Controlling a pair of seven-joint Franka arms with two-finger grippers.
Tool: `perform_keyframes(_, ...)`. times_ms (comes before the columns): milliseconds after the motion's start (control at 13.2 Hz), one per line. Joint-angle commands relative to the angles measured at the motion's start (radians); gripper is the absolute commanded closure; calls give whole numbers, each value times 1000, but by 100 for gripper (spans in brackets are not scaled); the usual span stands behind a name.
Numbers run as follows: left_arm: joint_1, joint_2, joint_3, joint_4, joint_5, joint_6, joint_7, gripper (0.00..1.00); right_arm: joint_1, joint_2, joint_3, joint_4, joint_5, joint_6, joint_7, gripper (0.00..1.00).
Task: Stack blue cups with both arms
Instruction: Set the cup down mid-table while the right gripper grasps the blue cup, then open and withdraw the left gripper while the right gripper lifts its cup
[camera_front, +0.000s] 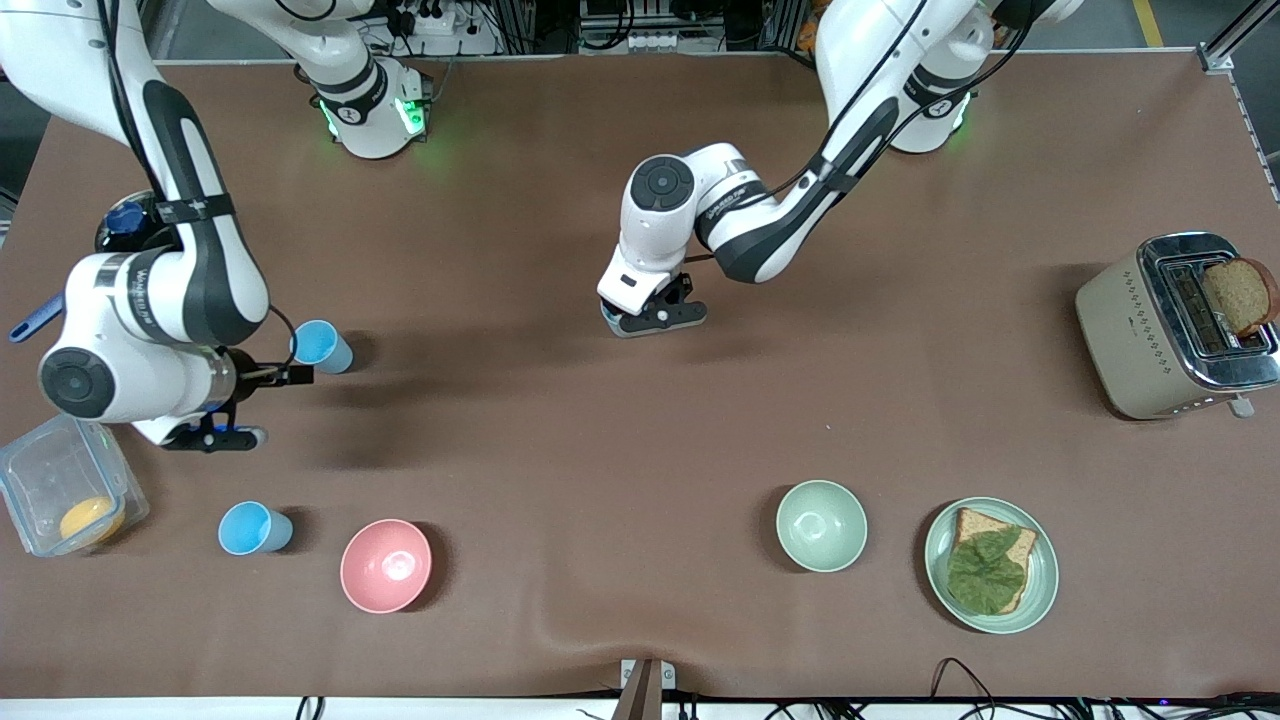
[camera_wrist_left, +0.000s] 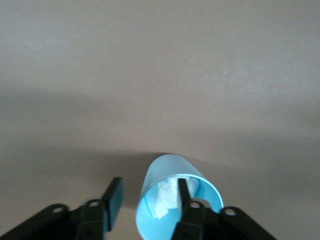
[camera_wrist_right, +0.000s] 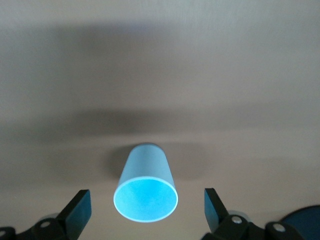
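Light-blue tapered plastic cups all stand unstacked: at the surface's centre my left end effector (camera_wrist_left: 149, 189) straddles one cup (camera_wrist_left: 170, 172) at its rim, unclamped, my right end effector (camera_wrist_right: 146, 199) gapes wide above and short of a second cup (camera_front: 322, 347) at nine o'clock, and a third cup (camera_front: 255, 528) waits at eight.
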Motion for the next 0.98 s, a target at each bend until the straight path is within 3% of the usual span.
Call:
perform_keyframes(0, 18, -179, 6, -1, 15, -154, -21, 0, -7, -169, 3, -242, -13, 113, 12, 0)
perform_keyframes(227, 158, -282, -3, 57, 15, -300, 31, 0, -43, -177, 2, -324, -13, 195, 10, 0)
perform_keyframes(454, 261, -317, 6, 140, 22, -450, 241, 0, -56, -166, 0, -416, -13, 342, 12, 0)
perform_keyframes(681, 398, -360, 3, 169, 13, -546, 492, 0, -82, -130, 2, -413, -12, 382, 12, 0)
perform_keyframes(756, 453, -376, -2, 169, -10, -559, 571, 0, -82, -114, 2, -414, -10, 410, 13, 7)
perform_keyframes(832, 472, -412, 15, 165, -56, -561, 663, 0, -82, -98, 3, -413, -7, 421, 13, 48)
perform_keyframes(908, 469, -431, 79, 160, -91, -564, 758, 0, -86, -87, 2, -414, -3, 434, 13, 78)
